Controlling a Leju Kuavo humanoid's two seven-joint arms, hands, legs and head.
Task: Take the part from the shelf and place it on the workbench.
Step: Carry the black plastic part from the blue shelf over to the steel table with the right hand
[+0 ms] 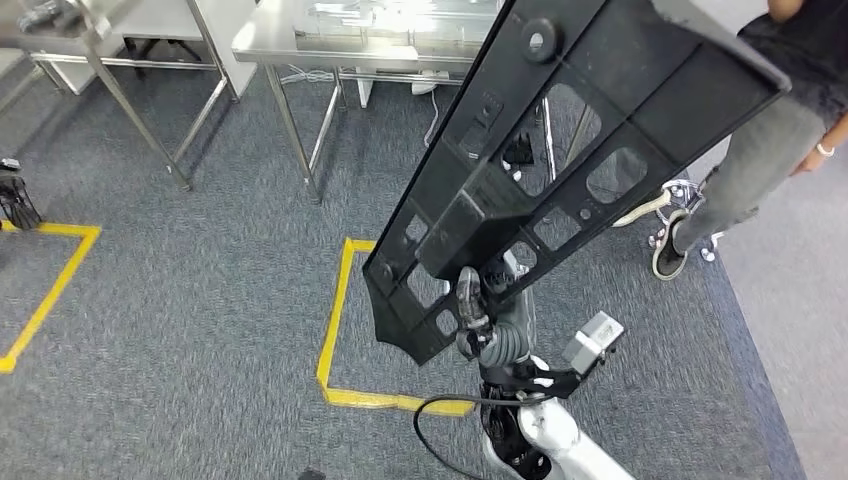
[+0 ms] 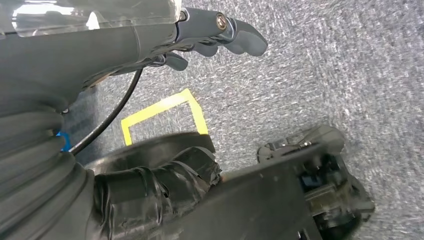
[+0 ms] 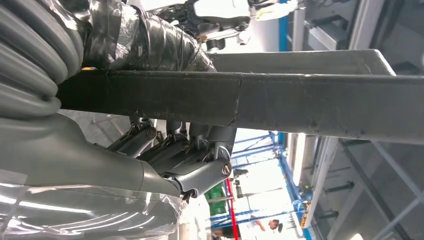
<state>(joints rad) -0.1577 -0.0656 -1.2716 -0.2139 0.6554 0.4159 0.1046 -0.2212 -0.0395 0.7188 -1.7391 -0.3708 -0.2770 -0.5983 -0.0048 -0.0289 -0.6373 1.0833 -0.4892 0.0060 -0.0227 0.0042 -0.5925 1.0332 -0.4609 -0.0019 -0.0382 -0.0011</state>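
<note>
The part [image 1: 560, 140] is a long black plastic panel with several cut-out windows, and it slants up across the right half of the head view. My right hand [image 1: 484, 312] grips it at its lower end, thumb on one face and fingers on the other. In the right wrist view the part's edge [image 3: 310, 105] runs across the picture, the taped thumb [image 3: 150, 42] lies on one side and the fingers [image 3: 197, 150] curl on the other. My left hand [image 2: 215, 35] hangs over the grey carpet and holds nothing, with its fingers loosely bent. A steel workbench [image 1: 300, 42] stands ahead.
A second steel table [image 1: 120, 60] stands at the far left. Yellow tape [image 1: 335, 330] marks a square on the carpet in front of me, and more tape [image 1: 48, 290] lies to the left. A person [image 1: 770, 150] stands at the right, close to the part's upper end.
</note>
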